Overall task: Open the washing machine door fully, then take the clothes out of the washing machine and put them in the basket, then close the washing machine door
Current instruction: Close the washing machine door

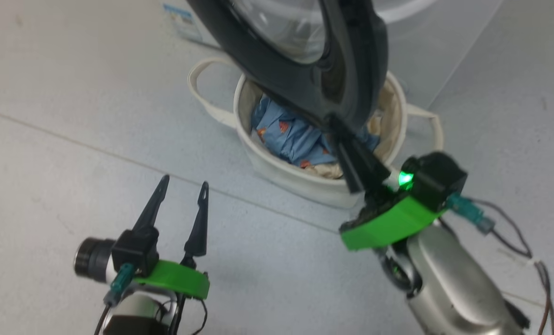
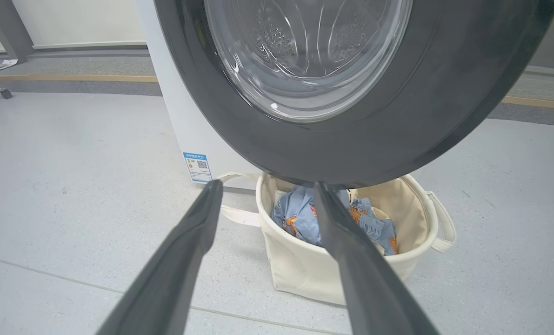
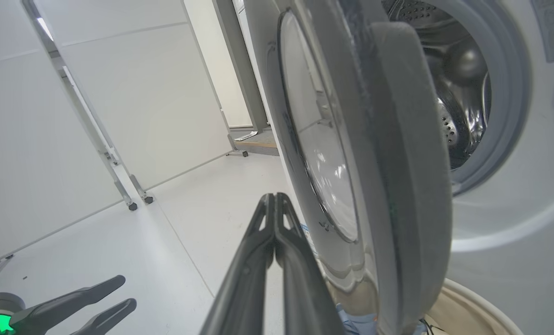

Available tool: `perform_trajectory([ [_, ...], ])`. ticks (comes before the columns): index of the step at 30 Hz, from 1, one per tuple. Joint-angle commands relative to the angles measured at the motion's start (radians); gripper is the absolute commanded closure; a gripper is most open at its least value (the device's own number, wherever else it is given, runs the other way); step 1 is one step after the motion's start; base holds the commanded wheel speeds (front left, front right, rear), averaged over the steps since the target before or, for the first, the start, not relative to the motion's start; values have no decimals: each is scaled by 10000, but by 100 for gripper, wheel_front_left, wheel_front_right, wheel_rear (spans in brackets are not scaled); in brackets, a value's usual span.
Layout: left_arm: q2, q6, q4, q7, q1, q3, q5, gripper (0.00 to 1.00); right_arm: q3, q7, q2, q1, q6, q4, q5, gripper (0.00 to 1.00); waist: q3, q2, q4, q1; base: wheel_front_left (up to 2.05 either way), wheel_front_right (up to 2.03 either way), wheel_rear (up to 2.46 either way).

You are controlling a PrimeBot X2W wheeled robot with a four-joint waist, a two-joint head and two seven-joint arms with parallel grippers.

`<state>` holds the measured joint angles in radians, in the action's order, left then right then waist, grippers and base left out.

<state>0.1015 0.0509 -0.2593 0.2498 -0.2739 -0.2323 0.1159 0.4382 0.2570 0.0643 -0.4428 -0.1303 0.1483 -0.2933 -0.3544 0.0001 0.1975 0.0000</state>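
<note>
The washing machine door (image 1: 304, 56) stands part open, its black ring and glass bowl hanging over the basket (image 1: 277, 170). The cream basket sits on the floor before the washing machine (image 1: 425, 46) and holds light blue printed clothes (image 1: 290, 137) with some cream fabric. My right gripper (image 1: 337, 128) is shut with nothing between its fingers, its tips against the door's lower outer rim; in the right wrist view the right gripper (image 3: 274, 197) lies beside the door (image 3: 351, 153), with the steel drum (image 3: 458, 93) behind. My left gripper (image 1: 185, 184) stands open over bare floor, left of the basket.
Grey floor surrounds the basket, with a seam line running across it. A small blue label (image 2: 197, 166) is on the machine's side. White wall panels on wheeled feet (image 3: 132, 195) stand off to the side. Cables (image 1: 514, 232) trail from my right wrist.
</note>
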Motion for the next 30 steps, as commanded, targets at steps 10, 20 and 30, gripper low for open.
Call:
perform_trajectory([
  [10, -279, -155, 390, 120, -886, 339, -220, 0, -999, 48, -141, -1518, -4, 169, 243, 100, -1288, -1, 545, 0, 0, 0, 0],
  [20, -437, -194, 487, 120, -1189, 197, -264, 0, -2217, 48, -141, -2419, -4, -70, 296, 100, -2015, -1, 636, 0, 0, 0, 0],
  [30, -495, -92, 633, 120, -1450, -57, -238, 0, -3254, 48, -141, -3791, -4, -136, 534, 100, -2712, -1, 696, 0, 0, 0, 0],
])
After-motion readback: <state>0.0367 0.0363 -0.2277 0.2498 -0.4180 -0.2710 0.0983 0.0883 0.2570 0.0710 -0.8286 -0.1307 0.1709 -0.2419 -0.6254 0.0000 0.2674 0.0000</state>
